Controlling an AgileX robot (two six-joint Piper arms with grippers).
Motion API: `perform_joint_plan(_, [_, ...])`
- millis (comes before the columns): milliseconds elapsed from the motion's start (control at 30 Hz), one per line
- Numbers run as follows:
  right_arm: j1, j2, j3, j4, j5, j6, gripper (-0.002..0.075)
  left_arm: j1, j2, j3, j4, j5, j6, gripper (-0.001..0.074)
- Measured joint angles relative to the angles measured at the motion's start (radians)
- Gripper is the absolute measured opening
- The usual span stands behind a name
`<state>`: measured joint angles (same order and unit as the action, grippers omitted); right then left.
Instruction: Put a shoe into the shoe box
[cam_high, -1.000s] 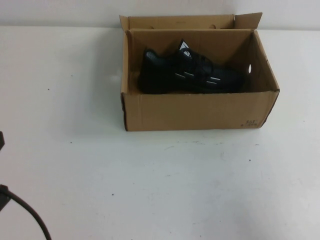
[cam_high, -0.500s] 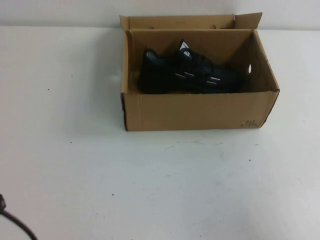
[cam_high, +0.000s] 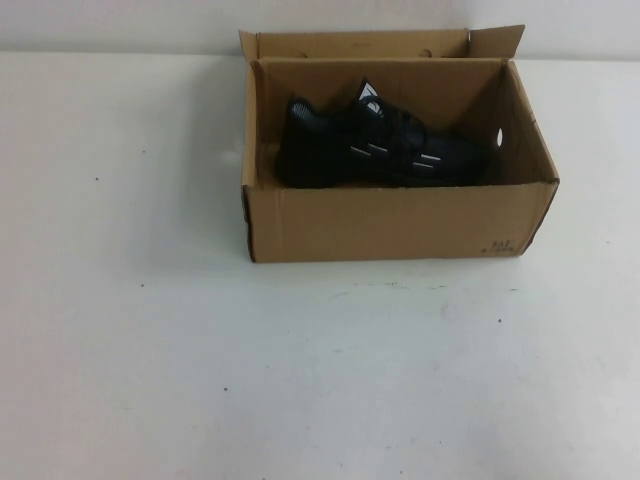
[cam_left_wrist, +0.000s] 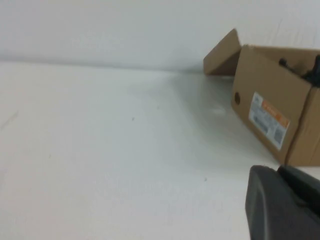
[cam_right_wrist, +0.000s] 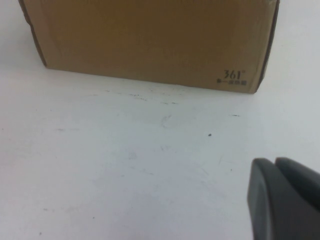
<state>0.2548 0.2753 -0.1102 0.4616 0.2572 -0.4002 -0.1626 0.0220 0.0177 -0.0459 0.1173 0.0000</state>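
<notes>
White desk (cam_high: 320, 370) is stretching across everything, faintly scuffed and speckled, and meeting a pale wall at the far edge. Toward the back of it, slightly to my right of centre, the shoe box (cam_high: 400, 222) is sitting open, its flaps standing up along the far side, a round hole showing in its right wall and small dark print at the near right corner. Inside it, the shoe (cam_high: 380, 150) is lying on its side along the box's length, white dashes facing me, with its white tongue tag pointing upward. Both arms are sitting outside the high view. My left hand (cam_left_wrist: 282, 202) is hanging near the desk, off to the box's left, looking at a labelled end wall. My right hand (cam_right_wrist: 285, 197) is hanging low before the box's front. Both are shut and empty.
</notes>
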Motion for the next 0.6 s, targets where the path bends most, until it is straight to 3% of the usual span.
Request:
perform_joint_plan(233, [0.0,0.0,0.0,0.0,0.0,0.0,-0.0015,0.058,-0.032,0.007,0.073,0.264,-0.041,-0.0001])
perform_joint_plan(600, [0.0,0.0,0.0,0.0,0.002,0.0,-0.0016,0.064,-0.032,0.007,0.086,0.27,-0.045,-0.0001])
